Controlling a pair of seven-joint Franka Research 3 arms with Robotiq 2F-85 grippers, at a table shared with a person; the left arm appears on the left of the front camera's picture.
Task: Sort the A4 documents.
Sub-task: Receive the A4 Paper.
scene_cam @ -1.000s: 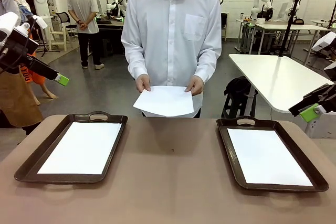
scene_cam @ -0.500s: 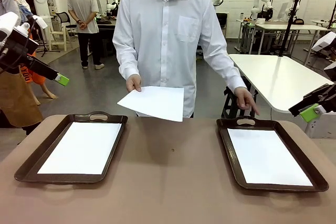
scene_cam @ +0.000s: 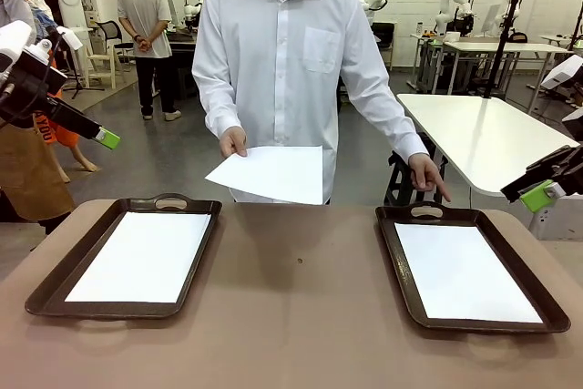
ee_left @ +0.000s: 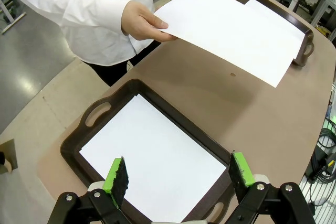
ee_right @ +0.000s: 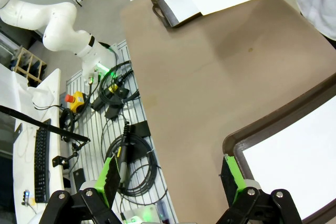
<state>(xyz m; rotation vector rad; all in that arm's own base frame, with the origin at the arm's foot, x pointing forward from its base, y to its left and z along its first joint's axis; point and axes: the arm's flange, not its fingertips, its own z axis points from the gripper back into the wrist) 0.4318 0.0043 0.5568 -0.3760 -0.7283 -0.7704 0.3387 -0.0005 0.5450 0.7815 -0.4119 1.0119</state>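
Note:
A person in a white shirt stands at the far side and holds a blank A4 sheet (scene_cam: pixel 269 174) in one hand over the table's far edge; the same sheet (ee_left: pixel 231 30) shows in the left wrist view. The other hand (scene_cam: pixel 428 176) points down at the right tray (scene_cam: pixel 401 257), which holds a white sheet (scene_cam: pixel 465 272). The left tray (scene_cam: pixel 55 284) also holds a white sheet (scene_cam: pixel 144 256). My left gripper (ee_left: pixel 178 174) hangs open above the left tray, raised at the far left (scene_cam: pixel 107 139). My right gripper (ee_right: pixel 168 177) is open above the right tray's corner.
The brown table (scene_cam: pixel 296 316) lies bare between the two trays. A white table (scene_cam: pixel 483 134) stands behind at the right. Cables and a keyboard (ee_right: pixel 42 163) lie off the table's edge in the right wrist view.
The person let go of the sheet with one hand and brought that hand down to point at the right tray's handle. The sheet shifted slightly left. Both arms stayed still.

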